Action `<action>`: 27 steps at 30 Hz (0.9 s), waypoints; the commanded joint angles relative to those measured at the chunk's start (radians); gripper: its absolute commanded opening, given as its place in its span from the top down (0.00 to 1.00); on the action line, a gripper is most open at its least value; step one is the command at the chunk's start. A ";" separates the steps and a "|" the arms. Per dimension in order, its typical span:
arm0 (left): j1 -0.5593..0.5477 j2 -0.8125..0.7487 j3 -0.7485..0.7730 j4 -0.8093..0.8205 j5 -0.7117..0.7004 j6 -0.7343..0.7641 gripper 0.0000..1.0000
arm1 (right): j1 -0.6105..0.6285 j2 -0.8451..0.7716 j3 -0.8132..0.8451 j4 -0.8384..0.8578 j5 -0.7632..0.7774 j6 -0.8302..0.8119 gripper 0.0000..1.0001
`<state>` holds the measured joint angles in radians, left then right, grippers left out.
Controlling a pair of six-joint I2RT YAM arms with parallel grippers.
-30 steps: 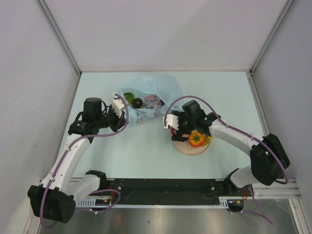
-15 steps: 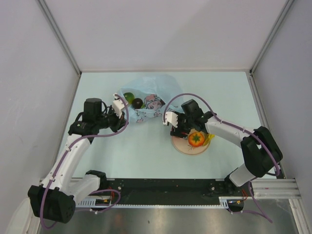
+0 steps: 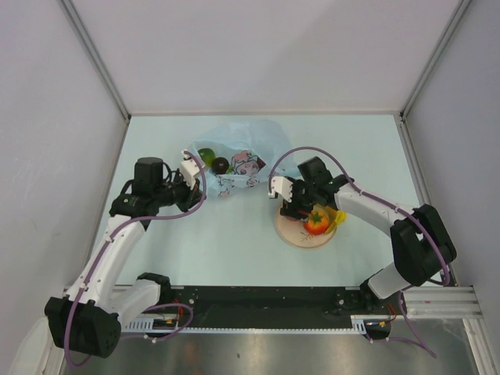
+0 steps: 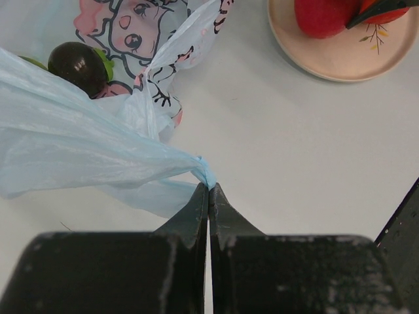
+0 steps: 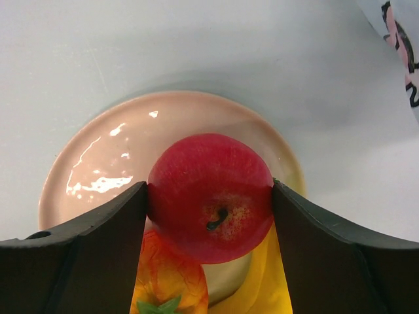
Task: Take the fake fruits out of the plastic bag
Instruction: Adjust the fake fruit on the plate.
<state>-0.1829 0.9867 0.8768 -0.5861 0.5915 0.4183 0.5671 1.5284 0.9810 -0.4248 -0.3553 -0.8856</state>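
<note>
The table [image 3: 234, 250] is the biggest thing, and it lies under both grippers. On it is the plastic bag [image 3: 248, 141]. The bag is light blue and crinkly, with a white part that has pink and black cartoon drawings. It lies just ahead of the left gripper [image 4: 208, 188] and spreads out ahead and to the left of its tips. The two fingers of the left gripper are pressed tight together. They pinch a twisted corner of the bag right at their tips.

The round beige plate [image 5: 98, 163] is right under the right gripper [image 5: 209, 188]. It has a little twig drawing on it.

The red apple [image 5: 209, 203] sits between the two fingers of the right gripper. Both fingers touch its sides, so the gripper is closed on the apple. The apple is over the plate, but I cannot tell if it rests on the plate or is lifted a bit.

The yellow banana [image 5: 270, 281] is on the plate behind the apple, close to the right finger. The orange fruit [image 5: 167, 271] with a green top is beside it, close to the left finger.

The dark purple fruit [image 4: 77, 65] is in the bag, ahead and to the left of the left gripper's tips. The green fruit [image 3: 206, 155] is in the bag too, just beside the purple one.
</note>
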 commanded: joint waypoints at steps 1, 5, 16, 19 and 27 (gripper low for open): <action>0.005 -0.029 -0.010 0.012 0.042 -0.009 1.00 | -0.024 -0.037 0.025 -0.097 0.027 -0.039 0.36; 0.005 -0.033 -0.013 0.015 0.047 -0.012 1.00 | -0.035 -0.037 0.025 -0.124 0.035 -0.058 0.36; 0.003 -0.040 -0.013 0.023 0.048 -0.018 1.00 | -0.035 -0.050 0.024 -0.155 0.035 -0.055 0.32; 0.005 -0.043 -0.016 0.022 0.048 -0.019 1.00 | -0.029 -0.040 0.022 -0.131 0.052 -0.039 0.21; 0.003 -0.045 -0.012 0.008 0.048 -0.013 1.00 | 0.054 -0.109 0.053 -0.075 0.088 0.057 0.00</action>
<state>-0.1829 0.9607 0.8639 -0.5858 0.6071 0.4152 0.5541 1.4998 0.9859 -0.5106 -0.3115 -0.8890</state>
